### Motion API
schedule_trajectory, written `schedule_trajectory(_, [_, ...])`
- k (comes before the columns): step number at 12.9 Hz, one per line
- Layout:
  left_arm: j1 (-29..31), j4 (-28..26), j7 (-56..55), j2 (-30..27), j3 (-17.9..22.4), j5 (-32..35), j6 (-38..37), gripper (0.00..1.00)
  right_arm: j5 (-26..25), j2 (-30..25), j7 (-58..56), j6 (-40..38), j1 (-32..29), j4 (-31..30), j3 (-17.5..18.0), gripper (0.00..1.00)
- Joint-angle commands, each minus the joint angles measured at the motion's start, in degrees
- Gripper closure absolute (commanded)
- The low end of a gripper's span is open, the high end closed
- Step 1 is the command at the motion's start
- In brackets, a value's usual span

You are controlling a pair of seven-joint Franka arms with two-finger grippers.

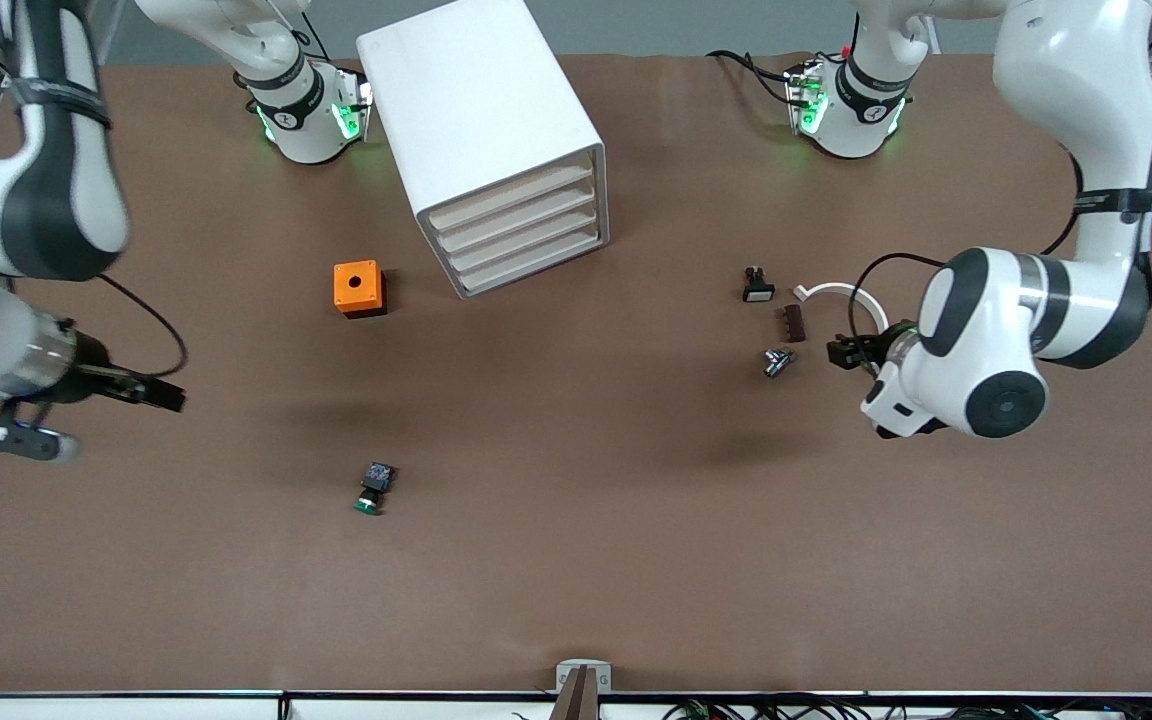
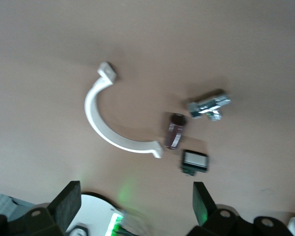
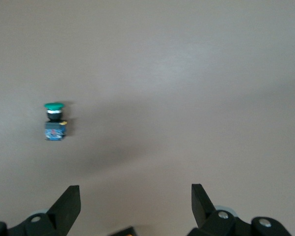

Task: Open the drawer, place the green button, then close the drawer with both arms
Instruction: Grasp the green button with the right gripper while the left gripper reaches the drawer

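Green-capped push-button with black blocky body (image 1: 373,488) lies on its side on brown bench (image 1: 576,560), nearer front camera than orange box with hole (image 1: 359,288). White box cabinet (image 1: 484,130) stands mid-bench, all four cream-edged tray drawers (image 1: 521,232) closed. Right pincer (image 3: 135,206) spread wide, empty, hovering over bare bench near button. Left pincer (image 2: 135,204) likewise spread, empty, above white curved plastic clamp (image 2: 108,123), small brown block (image 2: 175,130), metal fitting (image 2: 209,104), black switch with white face (image 2: 194,161).
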Motion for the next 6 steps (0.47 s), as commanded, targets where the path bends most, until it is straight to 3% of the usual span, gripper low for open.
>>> schedule_trajectory(1, [-3.5, 5.0, -10.6, 2.3, 0.2, -6.1, -0.8, 0.0, 3.2, 5.3, 5.6, 6.6, 3.7, -0.5, -0.4, 0.0])
schedule_trajectory(6, [-9.2, 11.7, -37.6, 9.7, 0.2, -21.2, -0.6, 0.0, 5.1, 17.0, 10.0, 18.0, 7.9, 0.1, -0.4, 0.0])
